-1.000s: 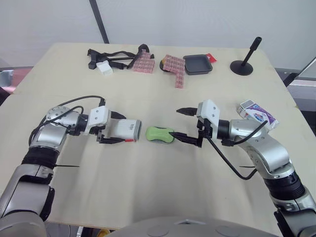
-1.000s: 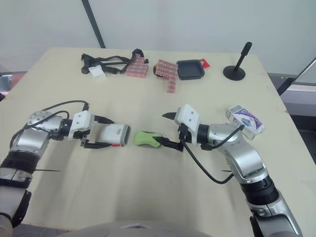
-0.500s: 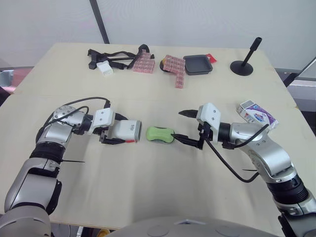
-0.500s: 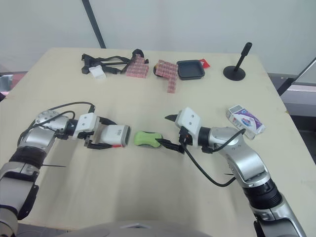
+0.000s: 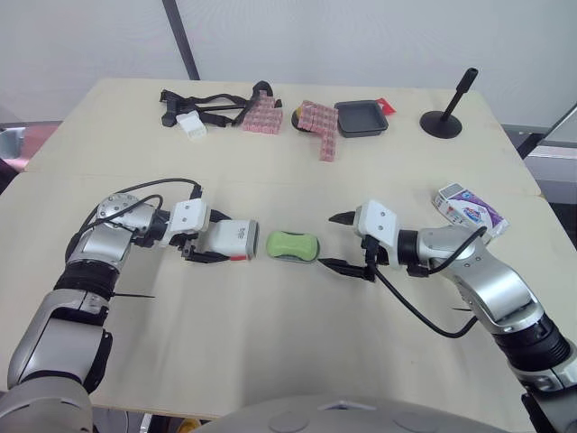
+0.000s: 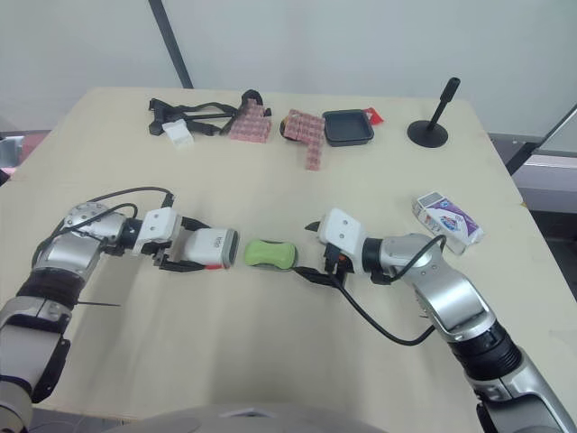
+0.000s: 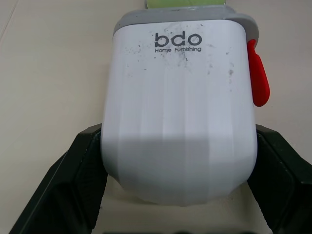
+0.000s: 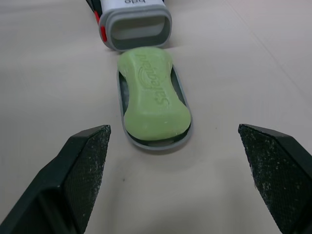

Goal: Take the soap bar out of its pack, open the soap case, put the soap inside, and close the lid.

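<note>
- The green, waisted soap bar (image 8: 153, 95) lies unwrapped at the centre of the pale wooden table (image 5: 270, 343), seated on the case's grey oval tray (image 8: 157, 145).
- The white plastic case shell (image 5: 230, 238), with its grey rim and red latch, lies on its side just left of the soap bar. Its open mouth faces the tray.
- The left gripper (image 7: 178, 187) grasps the case shell, 1 finger on each flank.
- The right gripper (image 5: 331, 241) is released, its 2 fingers spread just beside the tray's right end.
- The white-and-purple carton (image 5: 469, 206), judged to be the pack, lies well apart near the table's right edge.
- Judged progress: 3 steps are done. 1 step is left: closing the case.
</note>
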You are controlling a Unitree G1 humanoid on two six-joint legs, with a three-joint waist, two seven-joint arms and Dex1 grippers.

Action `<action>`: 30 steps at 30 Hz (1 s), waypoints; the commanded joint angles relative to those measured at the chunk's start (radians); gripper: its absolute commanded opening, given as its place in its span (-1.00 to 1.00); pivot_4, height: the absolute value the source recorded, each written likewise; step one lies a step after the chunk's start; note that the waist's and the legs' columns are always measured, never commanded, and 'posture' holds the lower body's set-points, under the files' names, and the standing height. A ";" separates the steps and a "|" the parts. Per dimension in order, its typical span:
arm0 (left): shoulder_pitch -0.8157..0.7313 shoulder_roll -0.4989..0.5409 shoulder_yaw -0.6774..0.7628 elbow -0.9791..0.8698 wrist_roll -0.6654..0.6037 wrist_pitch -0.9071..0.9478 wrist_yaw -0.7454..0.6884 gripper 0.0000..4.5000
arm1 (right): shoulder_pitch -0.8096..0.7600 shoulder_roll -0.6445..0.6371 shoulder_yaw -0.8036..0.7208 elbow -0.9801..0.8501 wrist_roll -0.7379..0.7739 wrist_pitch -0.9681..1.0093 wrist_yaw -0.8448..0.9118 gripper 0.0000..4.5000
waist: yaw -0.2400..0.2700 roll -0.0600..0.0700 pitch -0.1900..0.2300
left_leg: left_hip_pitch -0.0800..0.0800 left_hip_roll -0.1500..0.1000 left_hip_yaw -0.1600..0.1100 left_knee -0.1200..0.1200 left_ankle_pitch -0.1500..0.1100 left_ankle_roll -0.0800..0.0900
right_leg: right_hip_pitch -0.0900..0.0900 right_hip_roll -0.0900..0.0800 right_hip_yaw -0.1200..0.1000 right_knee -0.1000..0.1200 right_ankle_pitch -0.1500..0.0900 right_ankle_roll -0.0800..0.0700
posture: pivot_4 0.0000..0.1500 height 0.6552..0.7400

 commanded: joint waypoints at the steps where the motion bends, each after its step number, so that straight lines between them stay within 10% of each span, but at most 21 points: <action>1: 0.029 0.041 0.043 -0.066 -0.021 0.008 0.014 0.54 | -0.038 0.004 0.025 0.010 -0.025 0.006 0.003 1.00 | -0.002 0.000 0.000 | 0.000 0.000 0.000 0.000 0.000 0.000 | 0.000 0.000 0.000 0.000 0.000 0.000 | 1.00 1.00; 30: 0.188 0.117 0.094 -0.299 -0.066 0.112 0.079 0.54 | -0.169 0.133 0.141 0.282 -0.124 -0.089 0.083 1.00 | 0.001 0.000 0.000 | 0.002 0.000 -0.001 0.000 0.000 0.000 | -0.001 0.000 -0.001 0.001 0.000 0.000 | 1.00 1.00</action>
